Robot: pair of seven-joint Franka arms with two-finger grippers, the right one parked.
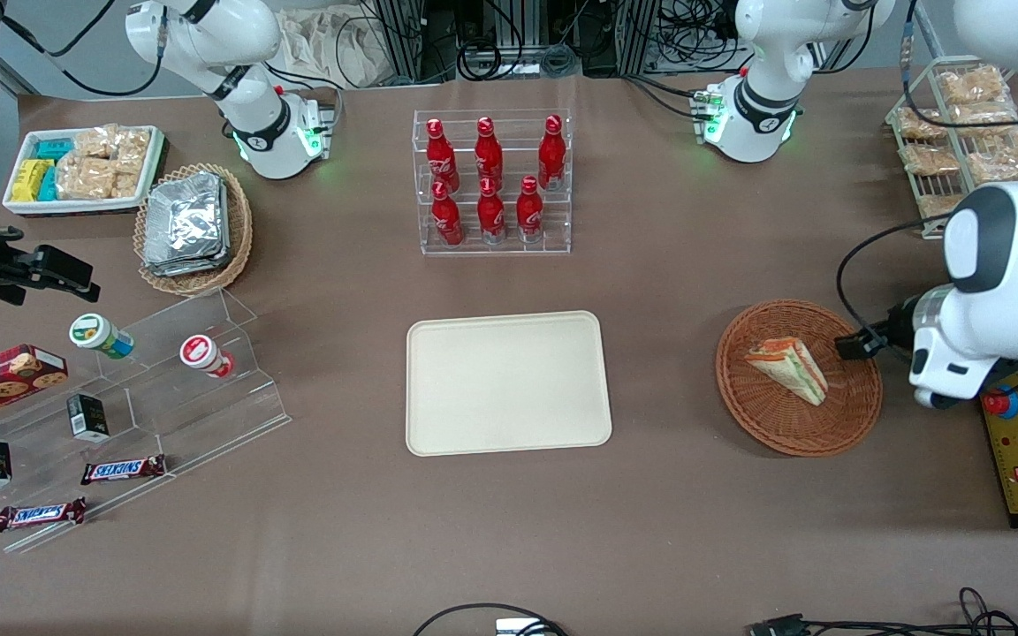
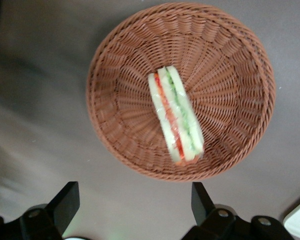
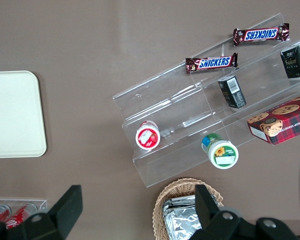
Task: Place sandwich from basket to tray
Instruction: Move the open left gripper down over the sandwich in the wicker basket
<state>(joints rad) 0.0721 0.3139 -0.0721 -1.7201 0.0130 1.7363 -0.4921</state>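
The sandwich (image 2: 175, 115) lies in the basket (image 2: 115, 75), near the working arm's edge of the desk (image 1: 668, 495). The pincer (image 2: 132, 207) hangs above it, wide open and holding nothing. The tray (image 1: 438, 424) sits mid-desk.

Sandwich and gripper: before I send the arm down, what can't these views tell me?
- Front view: the gripper itself sticks out from the working arm's white body, near the basket.
- Left wrist view: gripper is open and high, but its height above the sandwich cannot be judged.
- Sandwich's clear wrap is too blurred to trace.
- Tray is bare in front view; the wrist view cuts off all but a corner.
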